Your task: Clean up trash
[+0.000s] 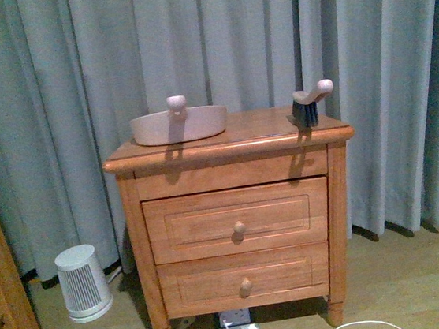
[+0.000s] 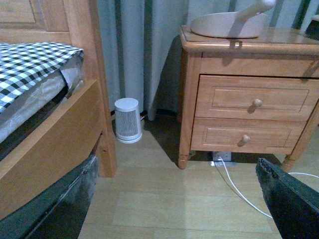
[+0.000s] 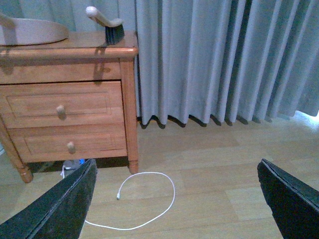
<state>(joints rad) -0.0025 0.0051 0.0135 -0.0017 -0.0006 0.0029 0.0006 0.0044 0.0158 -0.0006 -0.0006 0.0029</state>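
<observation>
Wooden nightstand [image 1: 237,210]: two panelled drawers with round knobs, turned feet, standing against a pleated grey curtain [image 1: 74,70]. On its top, a shallow oval pale-pink dustpan [image 1: 179,125] lies at the left and a dark-bristled brush [image 1: 308,105] with a rounded pale handle at the right. A white ribbed cylindrical appliance [image 1: 82,282] stands on the plank floor to its left. A thin white cable [image 3: 149,199] loops by its right front leg. Left gripper [image 2: 177,162] and right gripper [image 3: 177,162]: dark fingers spread wide, grasping nothing. The trash shows in no view.

on the nightstand [image 1: 229,176], a dustpan [image 1: 179,127] lies left, a brush [image 1: 307,108] right.
</observation>
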